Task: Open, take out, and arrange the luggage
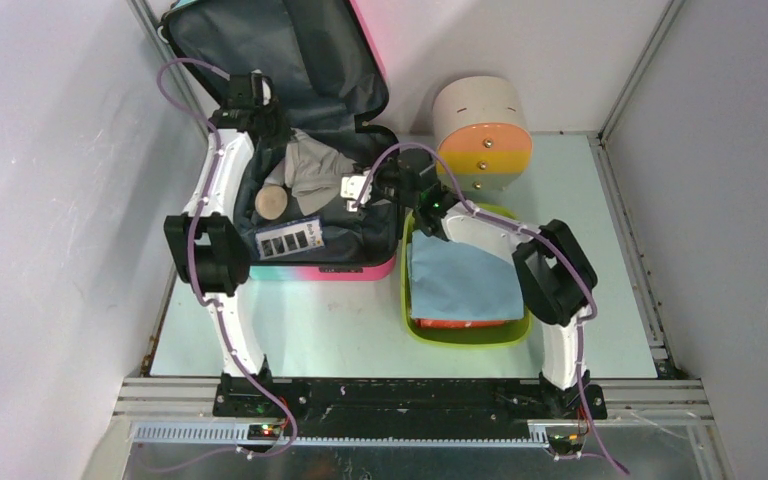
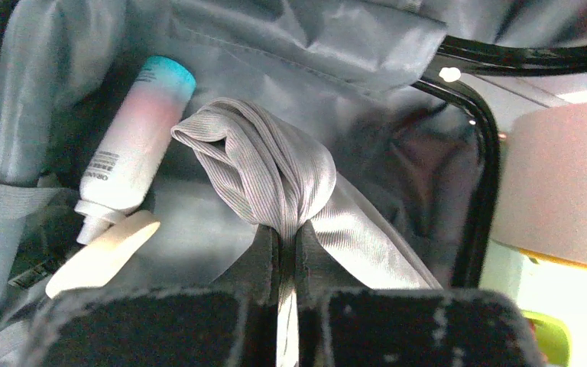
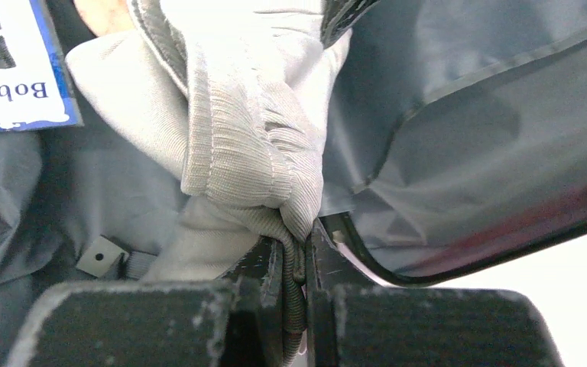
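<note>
Inside the luggage (image 1: 260,40), the garment (image 1: 312,165) is pinched by the left gripper (image 2: 287,260) at 11 o'clock and the right gripper (image 3: 304,252) at 4.

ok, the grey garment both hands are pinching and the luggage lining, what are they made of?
Grey garment: looks like soft ribbed knit, matte; fine parallel ribs, limp folds. Luggage lining: likely thin woven synthetic, slight sheen; smooth surface, sharp creases, a stitched seam. Exact fibre can't be told.
</note>
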{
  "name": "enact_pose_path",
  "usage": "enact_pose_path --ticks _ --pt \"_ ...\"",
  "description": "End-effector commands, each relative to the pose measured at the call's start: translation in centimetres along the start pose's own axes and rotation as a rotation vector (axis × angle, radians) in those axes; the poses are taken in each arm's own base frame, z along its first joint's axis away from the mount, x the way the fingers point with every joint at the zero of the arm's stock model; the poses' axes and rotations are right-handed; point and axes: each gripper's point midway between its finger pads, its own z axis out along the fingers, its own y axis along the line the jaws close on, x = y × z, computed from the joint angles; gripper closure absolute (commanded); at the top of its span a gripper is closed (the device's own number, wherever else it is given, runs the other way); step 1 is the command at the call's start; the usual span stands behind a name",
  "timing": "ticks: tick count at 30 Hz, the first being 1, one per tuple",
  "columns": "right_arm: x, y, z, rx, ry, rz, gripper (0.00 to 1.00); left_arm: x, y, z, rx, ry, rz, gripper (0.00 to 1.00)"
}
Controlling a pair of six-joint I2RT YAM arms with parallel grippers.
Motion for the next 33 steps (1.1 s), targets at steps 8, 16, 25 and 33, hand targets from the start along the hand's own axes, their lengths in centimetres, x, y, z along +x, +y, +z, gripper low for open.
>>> enact_pose_path --ticks 8,16,25,33 --pt "-7.4 -7.9 -8.8 0.133 0.025 -0.096 1.0 -1.1 -7.4 -9.5 0.208 -0.055 -0.003 1.0" --pt "-7.2 -5.8 -16.9 0.088 0.166 -0.088 1.0 5.0 -15.3 -13.0 0.336 0.019 0.049 1.0" --pt "-1.9 -6.4 -25.3 0.086 0.382 -0.14 1.0 9.7 -22.2 -13.7 0.441 0.093 0.016 1.0" --pt "0.6 -8.4 -30.3 0.123 0.498 -0.168 1.0 12.5 -27.6 -13.5 0.511 0.161 0.008 1.0"
